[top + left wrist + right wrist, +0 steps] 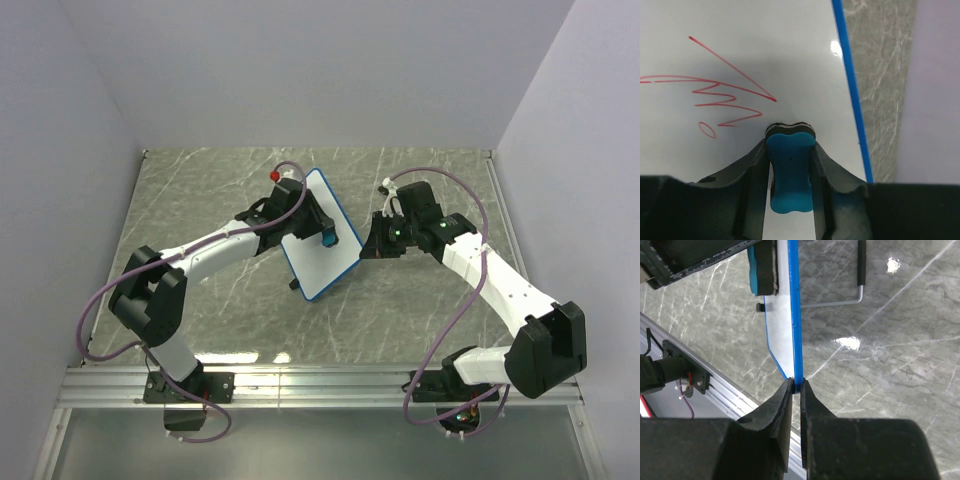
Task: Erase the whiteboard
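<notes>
The whiteboard (322, 245), white with a thin blue frame, is held tilted above the table's middle. Red scribbles (725, 95) mark its face in the left wrist view. My left gripper (790, 150) is shut on a small blue eraser block (790, 172), whose dark felt edge presses on the board just right of the scribbles. The same eraser (762, 270) shows edge-on in the right wrist view. My right gripper (796, 387) is shut on the whiteboard's blue frame edge (794, 315), on the board's right side (360, 245).
The table is grey marble (200, 190) with walls on three sides. A wire stand with a black grip (860, 270) lies on the marble beyond the board. An aluminium rail (320, 385) runs along the near edge by the arm bases.
</notes>
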`<state>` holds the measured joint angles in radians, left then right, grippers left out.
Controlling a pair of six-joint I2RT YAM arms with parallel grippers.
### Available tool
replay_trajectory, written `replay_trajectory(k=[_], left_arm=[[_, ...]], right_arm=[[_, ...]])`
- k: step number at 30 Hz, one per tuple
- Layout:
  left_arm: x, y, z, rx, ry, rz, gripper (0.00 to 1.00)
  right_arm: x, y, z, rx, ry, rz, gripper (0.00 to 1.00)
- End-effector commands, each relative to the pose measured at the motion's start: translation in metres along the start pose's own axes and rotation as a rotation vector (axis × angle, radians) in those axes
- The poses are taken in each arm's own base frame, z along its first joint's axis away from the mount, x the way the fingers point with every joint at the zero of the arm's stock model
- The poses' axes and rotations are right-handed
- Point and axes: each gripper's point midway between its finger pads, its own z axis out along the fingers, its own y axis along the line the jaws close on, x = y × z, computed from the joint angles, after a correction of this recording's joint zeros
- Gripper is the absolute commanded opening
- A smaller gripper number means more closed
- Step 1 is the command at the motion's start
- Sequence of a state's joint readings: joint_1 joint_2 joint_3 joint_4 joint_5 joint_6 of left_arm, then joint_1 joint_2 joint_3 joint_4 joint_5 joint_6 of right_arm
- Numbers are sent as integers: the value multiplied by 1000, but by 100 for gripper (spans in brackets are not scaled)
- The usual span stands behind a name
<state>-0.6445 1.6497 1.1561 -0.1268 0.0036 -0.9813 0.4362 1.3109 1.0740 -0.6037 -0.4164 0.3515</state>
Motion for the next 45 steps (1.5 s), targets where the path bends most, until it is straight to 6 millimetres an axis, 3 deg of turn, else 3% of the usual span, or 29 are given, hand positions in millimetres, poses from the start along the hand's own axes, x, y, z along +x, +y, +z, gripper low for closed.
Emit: replay_trajectory(k=[1, 6, 7, 9, 12, 15, 23, 30, 33, 38, 41, 44, 45], left_arm=[[30, -17, 12, 28, 102, 46, 0], [41, 6, 22, -31, 116, 62, 0], [57, 19, 22, -48, 153, 58, 0], [71, 19, 19, -16, 172, 57, 0], [108, 33, 11, -53, 233, 111, 0], [120, 50, 8, -95, 240, 124, 0], [130, 96, 13, -210, 247, 102, 0], [127, 160, 18, -340, 251, 15, 0], [126, 173, 19, -369, 255, 2, 0], [112, 161, 13, -362, 234, 28, 0], [89, 136, 10, -334, 190, 52, 0], [58, 96, 12, -266, 149, 77, 0], [39, 69, 14, -213, 118, 89, 0]], right_arm=[[-19, 38, -15, -134, -83, -94, 0], [-18, 37, -17, -126, -87, -98, 0], [-19, 38, -19, -125, -92, -101, 0], [-21, 38, -20, -123, -95, -101, 0], [-22, 40, -20, -129, -97, -102, 0], [-24, 42, -21, -137, -98, -99, 0], [-20, 43, -23, -143, -95, -101, 0], [-22, 44, -25, -145, -100, -109, 0], [-22, 44, -25, -148, -101, -106, 0], [-23, 45, -25, -151, -104, -108, 0], [-23, 47, -25, -159, -101, -109, 0], [-20, 47, -23, -168, -93, -105, 0], [-19, 47, -23, -169, -90, -106, 0]])
